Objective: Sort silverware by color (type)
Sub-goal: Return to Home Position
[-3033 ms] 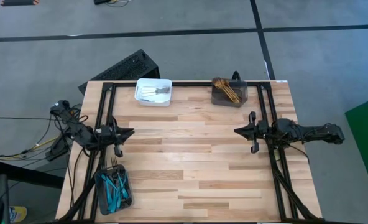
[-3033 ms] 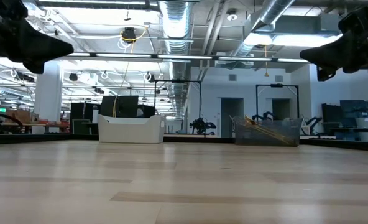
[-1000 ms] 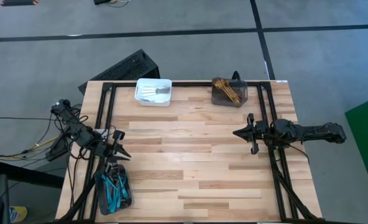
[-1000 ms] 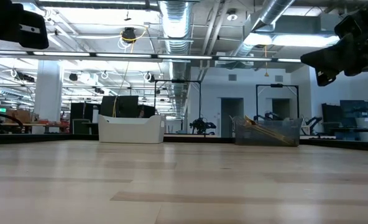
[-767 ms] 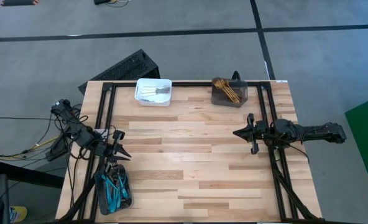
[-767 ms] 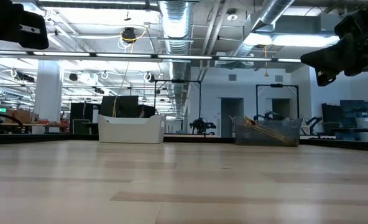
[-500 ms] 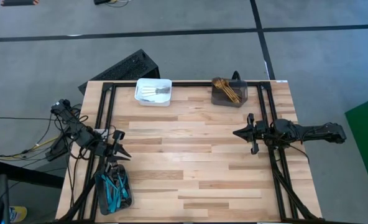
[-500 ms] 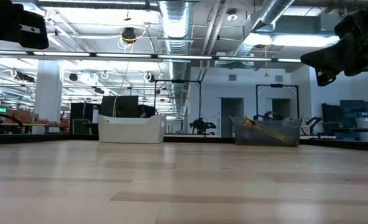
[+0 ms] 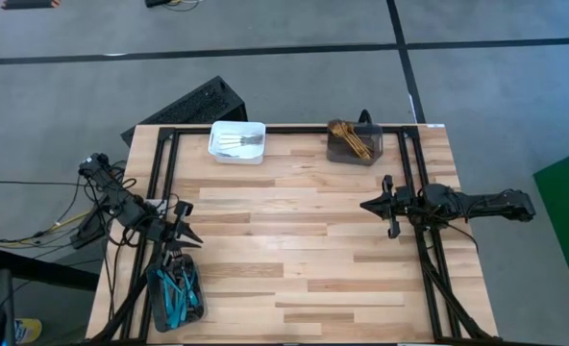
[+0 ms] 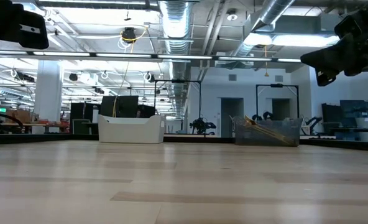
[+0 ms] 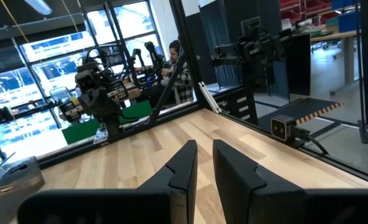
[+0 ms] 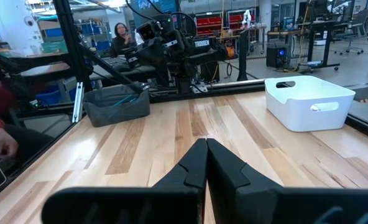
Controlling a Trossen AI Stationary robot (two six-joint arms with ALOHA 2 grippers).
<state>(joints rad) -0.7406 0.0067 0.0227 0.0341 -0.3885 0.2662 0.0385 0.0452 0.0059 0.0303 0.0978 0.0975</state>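
near-left corner of counter (image 9: 294, 250): blue-handled silverware (image 9: 177, 286) in near dark bin (image 9: 201, 294) | just beyond it: left jaws a slit apart, empty | mid-right: right jaws pressed together, empty | far edge: silver silverware (image 9: 241, 144) in white bin (image 9: 237, 160), gold silverware (image 9: 350, 139) in far dark bin (image 9: 354, 161)

Left gripper (image 11: 204, 163) slightly parted over wooden table (image 11: 134, 146); perhaps a person (image 11: 176, 65) beyond.

A wooden table (image 9: 294, 250) carries 3 bins: a white bin (image 9: 214, 142) and a dark grey bin (image 9: 376, 144) well apart along its far edge, and a third bin (image 9: 199, 286), also dark, at its near left corner. A black box (image 9: 193, 104) lies on the floor beyond. 1 person (image 12: 119, 34) sits behind.
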